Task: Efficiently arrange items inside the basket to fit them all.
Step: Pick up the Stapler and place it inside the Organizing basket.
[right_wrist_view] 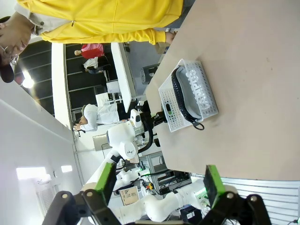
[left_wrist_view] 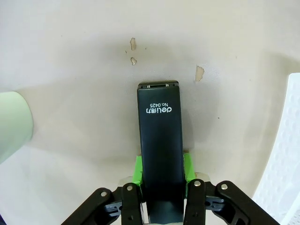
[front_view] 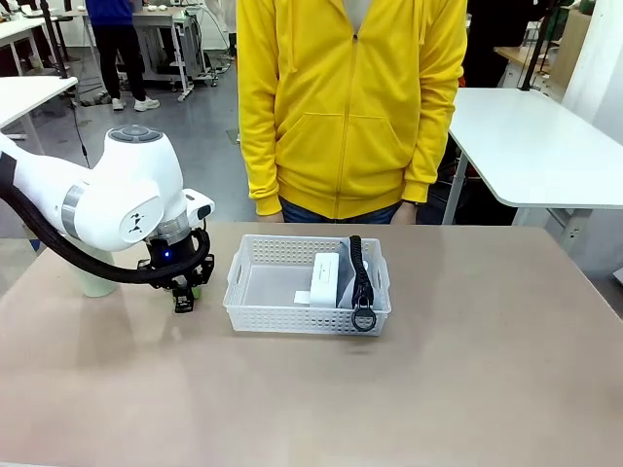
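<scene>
On the table left of the basket, my left gripper reaches down, shut on the black stapler. Its green pads clamp the stapler's sides, and the stapler lies flat on the tabletop. The pale green cup stands behind my left arm and also sits at the left edge of the left wrist view. Inside the basket, the grey CAMPUS pouch stands on edge at the right, its black ring hanging over the front wall. The white block leans beside it. My right gripper hovers high, open and holding nothing.
A person in a yellow hoodie stands at the far edge, hands off the table. The basket's left half holds nothing. The basket wall is close to the right of the stapler. Bare tabletop spreads in front and to the right.
</scene>
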`<state>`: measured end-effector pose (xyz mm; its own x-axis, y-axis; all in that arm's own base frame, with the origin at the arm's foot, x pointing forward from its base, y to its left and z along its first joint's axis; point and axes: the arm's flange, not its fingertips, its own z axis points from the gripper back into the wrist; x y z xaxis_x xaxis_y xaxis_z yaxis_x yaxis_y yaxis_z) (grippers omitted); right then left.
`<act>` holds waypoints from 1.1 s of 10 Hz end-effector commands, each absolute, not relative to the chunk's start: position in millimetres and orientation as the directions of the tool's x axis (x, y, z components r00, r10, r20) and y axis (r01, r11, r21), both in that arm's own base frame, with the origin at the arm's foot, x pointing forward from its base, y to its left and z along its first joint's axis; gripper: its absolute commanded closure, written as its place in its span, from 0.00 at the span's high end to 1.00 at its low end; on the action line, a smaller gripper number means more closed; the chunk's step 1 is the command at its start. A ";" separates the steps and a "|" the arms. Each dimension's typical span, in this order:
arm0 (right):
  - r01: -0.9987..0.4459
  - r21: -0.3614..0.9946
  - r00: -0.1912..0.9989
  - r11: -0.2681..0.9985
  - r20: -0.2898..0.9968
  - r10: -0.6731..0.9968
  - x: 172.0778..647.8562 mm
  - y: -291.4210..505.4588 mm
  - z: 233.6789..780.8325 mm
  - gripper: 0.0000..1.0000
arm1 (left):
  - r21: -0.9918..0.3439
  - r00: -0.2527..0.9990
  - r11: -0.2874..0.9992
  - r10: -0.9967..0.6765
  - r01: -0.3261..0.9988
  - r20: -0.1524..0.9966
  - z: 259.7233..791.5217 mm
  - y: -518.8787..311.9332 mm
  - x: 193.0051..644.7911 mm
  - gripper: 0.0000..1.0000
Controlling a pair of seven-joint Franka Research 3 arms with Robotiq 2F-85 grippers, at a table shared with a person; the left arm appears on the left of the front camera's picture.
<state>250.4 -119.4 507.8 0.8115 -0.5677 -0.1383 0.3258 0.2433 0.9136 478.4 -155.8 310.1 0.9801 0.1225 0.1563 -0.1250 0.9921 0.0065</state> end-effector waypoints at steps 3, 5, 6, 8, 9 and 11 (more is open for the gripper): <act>0.317 0.921 0.811 0.226 -0.139 -0.568 251.9 -118.3 512.5 1.00 | 0.013 0.980 0.997 0.076 -0.080 0.183 325.7 -154.8 475.3 0.00; 0.317 0.921 0.811 0.226 -0.139 -0.568 251.9 -118.3 512.5 1.00 | -0.024 0.963 0.999 -0.013 0.021 0.268 422.0 -147.3 456.7 0.00; 0.317 0.921 0.811 0.226 -0.139 -0.568 251.9 -118.3 512.5 1.00 | -0.052 0.947 0.991 -0.100 0.121 0.305 471.2 -146.4 425.6 0.00; 0.317 0.921 0.811 0.226 -0.139 -0.568 251.9 -118.3 512.5 1.00 | -0.080 0.946 0.985 -0.119 0.150 0.303 496.4 -140.6 376.9 0.00; 0.317 0.921 0.811 0.226 -0.139 -0.568 251.9 -118.3 512.5 1.00 | -0.104 0.948 0.985 -0.102 0.140 0.302 494.1 -136.1 363.3 0.00; 0.317 0.921 0.811 0.226 -0.139 -0.568 251.9 -118.3 512.5 1.00 | -0.162 0.945 0.981 -0.054 0.111 0.321 493.8 -131.0 346.9 0.00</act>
